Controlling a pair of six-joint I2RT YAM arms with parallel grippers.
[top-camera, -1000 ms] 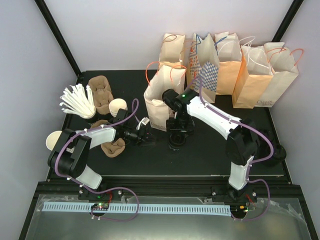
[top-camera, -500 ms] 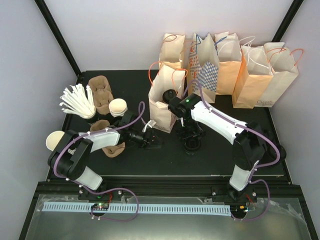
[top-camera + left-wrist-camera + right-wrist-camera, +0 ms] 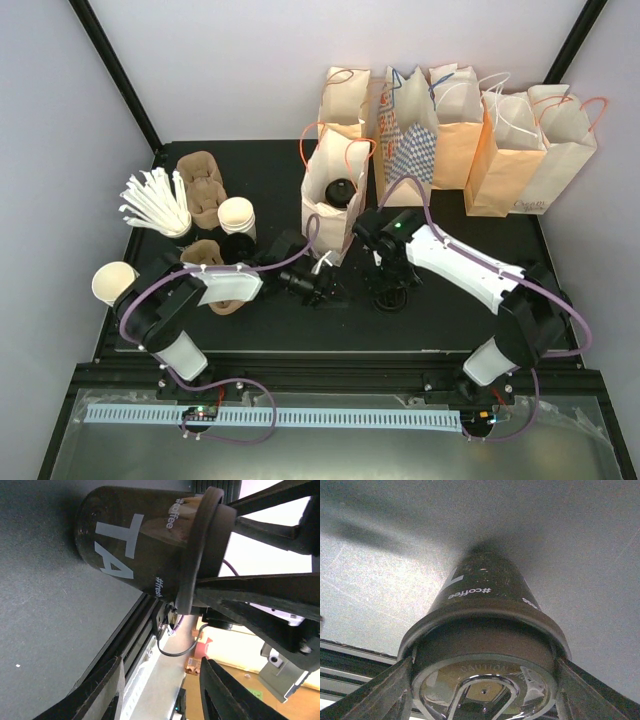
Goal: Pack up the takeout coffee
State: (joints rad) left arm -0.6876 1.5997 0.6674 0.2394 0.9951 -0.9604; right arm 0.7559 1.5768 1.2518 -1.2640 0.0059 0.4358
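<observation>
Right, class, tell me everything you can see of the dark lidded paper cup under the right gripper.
The dark paper cup with pale lettering tapers towards its base and bears a large "TA" plus small "#coffee" and "#fresh". A round dark plastic lid with a raised rim caps it. It is upright, apparently standing on the dark speckled table, and the right gripper clasps the lid from above, one finger each side.

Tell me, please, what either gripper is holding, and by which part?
The right gripper grips the takeout coffee by its top, one finger on either side of the black lid. The left gripper is open and holds nothing.
</observation>
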